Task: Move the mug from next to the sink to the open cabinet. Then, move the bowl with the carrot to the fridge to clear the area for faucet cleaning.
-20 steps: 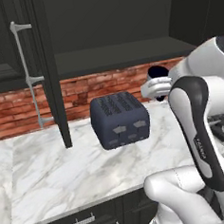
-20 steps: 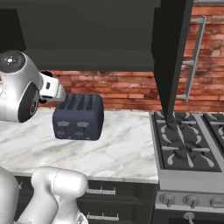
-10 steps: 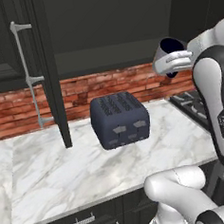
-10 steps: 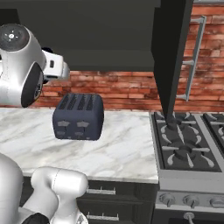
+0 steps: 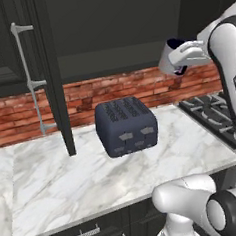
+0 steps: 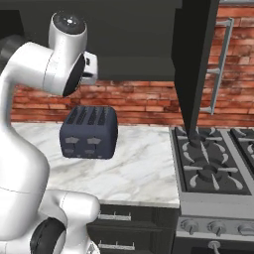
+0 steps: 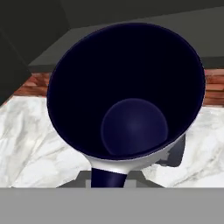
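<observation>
My gripper is shut on the white mug and holds it high above the counter, level with the shelf of the open cabinet. In the hand view the mug is seen from its mouth, with its inside dark. The cabinet's dark door stands open to the left with a long silver bar handle. In the right base view the same shelf lies behind my arm. The sink, bowl, carrot, fridge and faucet are out of view.
A big navy toaster stands on the white marble counter below the cabinet. A gas stove adjoins the counter on the right. A second open door hangs over the stove. A brick wall runs behind.
The arm has lifted the mug from just above toaster height up to the level of the cabinet shelf. The toaster and counter have stayed put.
</observation>
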{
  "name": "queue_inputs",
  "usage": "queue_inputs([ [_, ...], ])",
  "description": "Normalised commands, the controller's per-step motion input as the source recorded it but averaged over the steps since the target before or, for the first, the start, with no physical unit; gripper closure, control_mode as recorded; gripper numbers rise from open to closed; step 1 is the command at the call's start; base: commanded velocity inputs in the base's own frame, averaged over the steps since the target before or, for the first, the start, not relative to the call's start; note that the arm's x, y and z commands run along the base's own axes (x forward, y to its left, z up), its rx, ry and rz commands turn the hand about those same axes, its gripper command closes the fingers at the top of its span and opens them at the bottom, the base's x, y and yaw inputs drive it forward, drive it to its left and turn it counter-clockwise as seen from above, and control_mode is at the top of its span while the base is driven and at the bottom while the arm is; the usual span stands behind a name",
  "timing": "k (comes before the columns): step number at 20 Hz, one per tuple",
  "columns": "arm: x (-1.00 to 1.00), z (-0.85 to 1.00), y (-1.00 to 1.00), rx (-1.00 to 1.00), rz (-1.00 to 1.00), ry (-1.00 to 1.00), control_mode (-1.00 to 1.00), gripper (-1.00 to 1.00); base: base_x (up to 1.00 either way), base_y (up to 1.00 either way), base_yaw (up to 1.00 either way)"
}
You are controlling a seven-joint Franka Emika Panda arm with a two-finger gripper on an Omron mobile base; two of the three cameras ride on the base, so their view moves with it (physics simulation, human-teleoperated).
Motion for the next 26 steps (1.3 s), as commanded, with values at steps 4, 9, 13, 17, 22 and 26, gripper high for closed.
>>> queue_inputs([
  [4,0.46,-0.01,0.04,0.00,0.17,0.02,-1.00,1.00,0.00,0.00,0.00],
  [9,0.87,-0.01,0.08,-0.03,0.05,0.00,-1.00,1.00,0.00,0.00,0.00],
  [13,1.00,0.00,0.11,-0.06,0.00,0.00,-1.00,1.00,0.00,0.00,0.00],
  [17,1.00,-0.02,0.13,-0.04,-0.03,0.00,-1.00,1.00,0.00,0.00,0.00],
  [22,0.98,-0.08,0.06,-0.01,-0.03,0.00,-1.00,1.00,0.00,0.00,0.00],
  [26,0.92,-0.17,0.03,-0.02,-0.03,0.00,-1.00,1.00,0.00,0.00,0.00],
])
